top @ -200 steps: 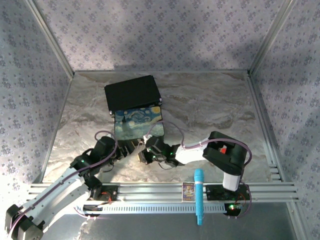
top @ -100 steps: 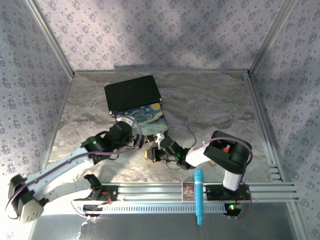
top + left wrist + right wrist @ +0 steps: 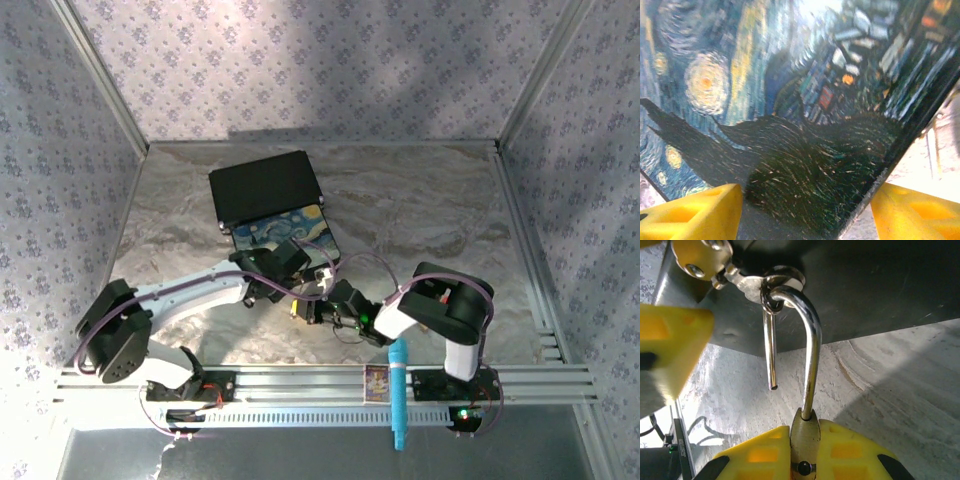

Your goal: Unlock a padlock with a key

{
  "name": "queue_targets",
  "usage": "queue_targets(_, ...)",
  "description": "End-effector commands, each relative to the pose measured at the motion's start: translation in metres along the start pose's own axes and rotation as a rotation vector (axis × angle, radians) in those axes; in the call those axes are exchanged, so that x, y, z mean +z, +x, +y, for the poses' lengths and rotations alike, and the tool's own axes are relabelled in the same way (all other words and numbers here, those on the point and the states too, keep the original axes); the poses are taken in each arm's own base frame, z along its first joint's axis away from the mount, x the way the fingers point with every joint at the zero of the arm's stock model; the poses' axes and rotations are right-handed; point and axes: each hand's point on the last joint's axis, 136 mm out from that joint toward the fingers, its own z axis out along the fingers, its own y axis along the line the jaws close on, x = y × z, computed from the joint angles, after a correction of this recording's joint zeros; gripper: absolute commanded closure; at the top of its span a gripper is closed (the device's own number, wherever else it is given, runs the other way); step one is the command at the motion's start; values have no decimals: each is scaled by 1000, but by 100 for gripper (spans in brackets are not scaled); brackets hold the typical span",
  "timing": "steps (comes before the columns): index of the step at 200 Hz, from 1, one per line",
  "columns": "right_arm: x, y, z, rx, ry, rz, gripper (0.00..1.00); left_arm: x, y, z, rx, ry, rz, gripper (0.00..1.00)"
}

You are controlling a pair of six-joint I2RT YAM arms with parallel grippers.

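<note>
Brass padlock [image 3: 805,432] is pinched in right gripper [image 3: 805,457], shackle [image 3: 812,340] leg dangling free at its 12 o'clock, so it looks unlocked. Spread-wide left gripper [image 3: 802,212] just swung over starry box [image 3: 790,100].

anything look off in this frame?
The padlock has its shackle open. The short leg hangs free of the body, and the loop is hooked through the hasp ring of the painted box. The right end effector pinches the padlock body. Separately, a teal pen lies across the front rail, overhanging it.
</note>
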Motion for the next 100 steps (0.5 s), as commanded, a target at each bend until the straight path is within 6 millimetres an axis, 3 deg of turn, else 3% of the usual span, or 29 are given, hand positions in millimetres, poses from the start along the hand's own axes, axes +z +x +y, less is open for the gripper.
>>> queue_targets(1,-1,-13,0,17,17,-82,98,4,6,0,82,-37,48,35)
queue_targets(34,-7,-31,1,77,-5,-199,99,11,12,-13,98,12,49,40)
queue_targets(100,5,-57,14,175,-93,-285,100,17,20,-22,203,-47,65,45)
